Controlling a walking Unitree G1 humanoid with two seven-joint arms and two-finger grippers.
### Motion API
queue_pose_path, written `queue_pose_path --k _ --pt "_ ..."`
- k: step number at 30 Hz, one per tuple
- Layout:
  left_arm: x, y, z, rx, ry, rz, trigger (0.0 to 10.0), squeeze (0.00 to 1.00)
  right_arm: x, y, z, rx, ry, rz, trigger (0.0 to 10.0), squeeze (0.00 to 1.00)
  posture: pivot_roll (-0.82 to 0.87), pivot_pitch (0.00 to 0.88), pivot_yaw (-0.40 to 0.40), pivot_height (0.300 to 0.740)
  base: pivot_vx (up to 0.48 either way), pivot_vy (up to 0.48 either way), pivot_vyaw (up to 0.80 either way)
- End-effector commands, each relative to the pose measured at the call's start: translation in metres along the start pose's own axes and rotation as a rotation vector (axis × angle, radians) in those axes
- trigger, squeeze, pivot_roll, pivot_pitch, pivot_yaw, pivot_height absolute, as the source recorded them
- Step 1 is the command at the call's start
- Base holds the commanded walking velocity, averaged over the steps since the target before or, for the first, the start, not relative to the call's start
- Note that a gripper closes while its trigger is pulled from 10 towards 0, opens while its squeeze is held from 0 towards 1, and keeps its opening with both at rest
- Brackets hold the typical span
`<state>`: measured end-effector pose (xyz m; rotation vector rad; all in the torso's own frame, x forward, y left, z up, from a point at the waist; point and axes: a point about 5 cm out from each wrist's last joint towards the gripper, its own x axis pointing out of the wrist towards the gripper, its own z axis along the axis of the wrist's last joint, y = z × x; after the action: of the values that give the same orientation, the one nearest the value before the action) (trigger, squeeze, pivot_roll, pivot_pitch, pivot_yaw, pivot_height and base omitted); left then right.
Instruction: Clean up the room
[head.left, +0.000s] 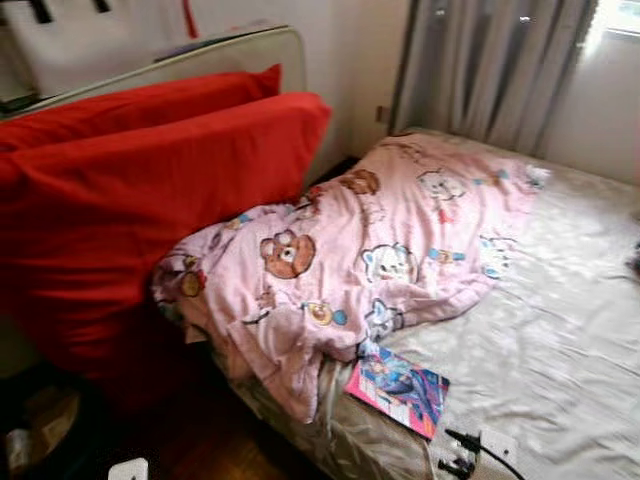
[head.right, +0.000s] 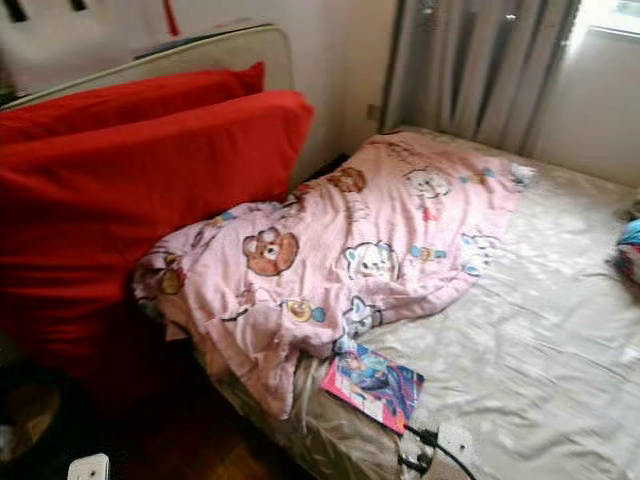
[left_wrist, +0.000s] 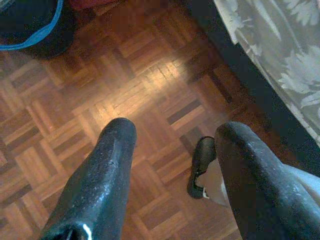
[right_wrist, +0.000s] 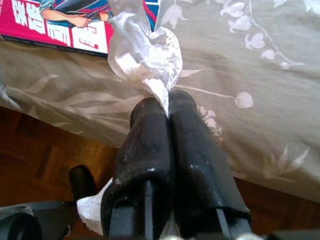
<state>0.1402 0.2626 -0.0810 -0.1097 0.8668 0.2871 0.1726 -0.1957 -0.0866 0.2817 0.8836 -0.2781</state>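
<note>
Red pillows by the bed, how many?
2. The front red pillow stands against the bed's side beside the pink blanket; the back red pillow sits behind it. More may be hidden.

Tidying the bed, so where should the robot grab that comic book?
Grip the comic book by its corner nearest the bed's edge, coming from the floor side. It lies flat on the sheet, and its far end is tucked under the pink blanket.

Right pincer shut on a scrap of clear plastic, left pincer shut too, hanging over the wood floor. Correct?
One slip: the left pincer is open, its fingers apart over the wood floor, as the left wrist view shows. The right pincer is indeed shut on the plastic.
</note>
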Motion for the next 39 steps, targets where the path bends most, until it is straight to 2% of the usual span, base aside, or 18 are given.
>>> queue_pose_path --k 1,9,15,21,39 --pt "0.001 -0.007 -0.002 0.003 0.000 -0.013 10.0 0.00 0.000 -0.007 -0.001 0.024 0.017 -0.026 10.0 0.00 -0.02 0.000 -0.028 0.739 0.000 0.000 0.00" --pt "-0.001 -0.013 -0.008 -0.012 0.006 -0.025 10.0 0.00 0.002 -0.007 0.007 -0.029 0.020 -0.015 10.0 0.00 -0.03 0.000 -0.038 0.739 0.000 0.000 0.00" --pt "-0.002 -0.012 -0.011 -0.023 0.019 -0.028 10.0 0.00 0.002 -0.026 0.023 -0.036 0.004 -0.027 10.0 0.00 -0.02 0.000 -0.038 0.739 0.000 0.000 0.00" --pt "-0.001 -0.010 -0.010 -0.018 0.019 -0.020 10.0 0.00 0.002 -0.028 0.023 -0.090 0.027 -0.015 10.0 0.00 -0.01 0.000 -0.031 0.739 0.000 0.307 0.00" --pt "-0.002 -0.005 -0.009 -0.003 0.021 -0.016 10.0 0.00 0.002 -0.025 0.018 -0.105 0.056 -0.004 10.0 0.00 -0.02 0.000 0.004 0.739 0.000 0.440 0.00"
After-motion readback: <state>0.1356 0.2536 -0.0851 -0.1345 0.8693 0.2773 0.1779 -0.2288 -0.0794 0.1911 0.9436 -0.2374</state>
